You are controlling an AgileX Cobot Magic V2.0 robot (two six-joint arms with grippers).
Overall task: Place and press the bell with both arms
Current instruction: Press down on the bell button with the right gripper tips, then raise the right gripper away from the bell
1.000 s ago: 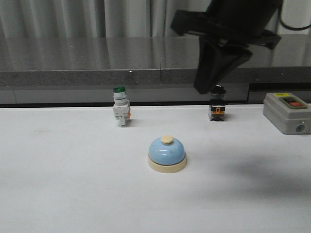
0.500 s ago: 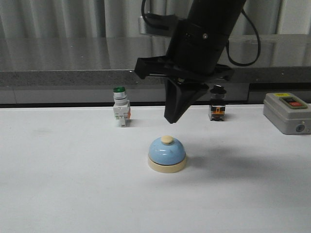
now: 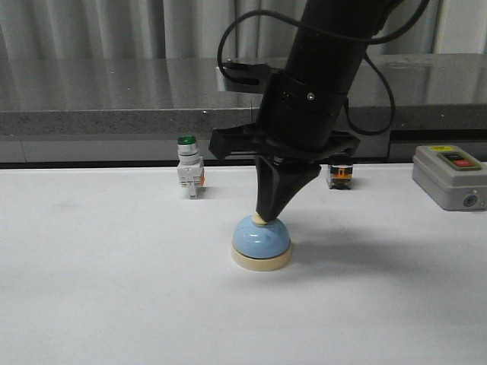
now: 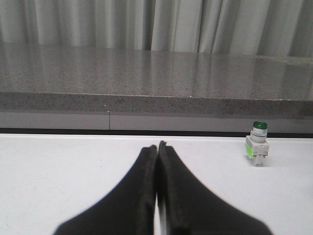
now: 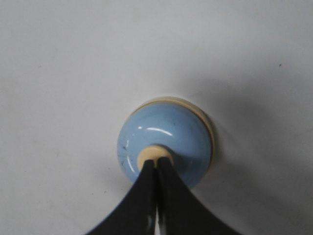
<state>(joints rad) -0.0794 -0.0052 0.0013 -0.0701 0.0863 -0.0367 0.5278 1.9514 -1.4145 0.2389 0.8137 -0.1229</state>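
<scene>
We see the right arm's fingers [image 5: 156,166], pressed together and gripping nothing, resting tip-down on the button of the bell [image 3: 261,242] directly beneath them on the surface [image 3: 114,289]. An off-centre push could slide the tips off the button onto the dome. The left arm's fingers [image 4: 157,149] are likewise closed and empty.

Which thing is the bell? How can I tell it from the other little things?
Look at the white table, right under the big black right gripper. The bell is the round light-blue dome on a cream base; the green-capped switch behind it is tall and boxy.
</scene>
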